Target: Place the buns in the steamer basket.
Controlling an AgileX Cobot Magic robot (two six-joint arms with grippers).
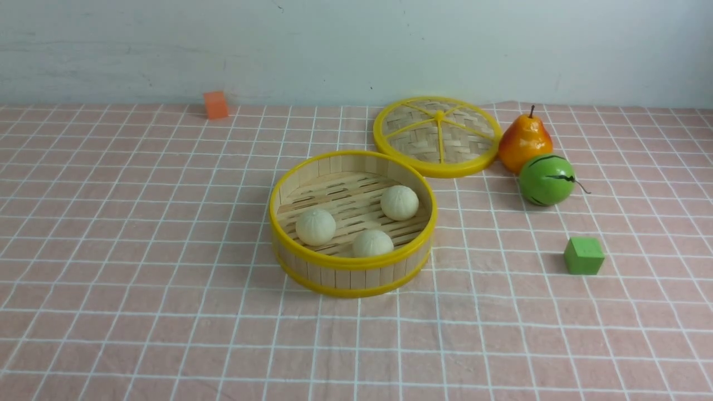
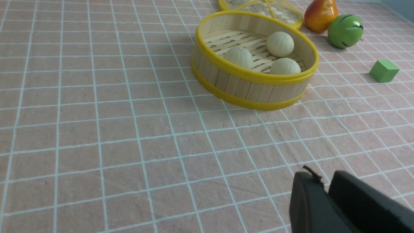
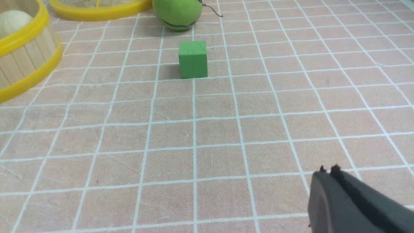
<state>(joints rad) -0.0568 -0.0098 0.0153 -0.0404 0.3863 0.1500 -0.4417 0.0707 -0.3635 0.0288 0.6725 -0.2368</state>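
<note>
The steamer basket (image 1: 351, 263) stands mid-table, and all three cream-white buns lie on its slatted floor: one at the left (image 1: 316, 226), one at the front (image 1: 372, 243), one at the back right (image 1: 399, 202). Neither arm shows in the front view. The left wrist view has the basket (image 2: 245, 89) and its buns (image 2: 280, 43) far off. There my left gripper (image 2: 324, 177) hangs over bare cloth, its jaws a narrow gap apart with nothing between them. My right gripper (image 3: 328, 171) is shut and empty over bare cloth, well short of the basket (image 3: 29, 58).
The flat woven lid (image 1: 438, 136) lies behind the basket. A pear (image 1: 525, 142) and a green striped ball (image 1: 546, 179) sit to its right. A green cube (image 1: 583, 255) lies nearer on the right, and an orange cube (image 1: 215, 104) sits by the back wall.
</note>
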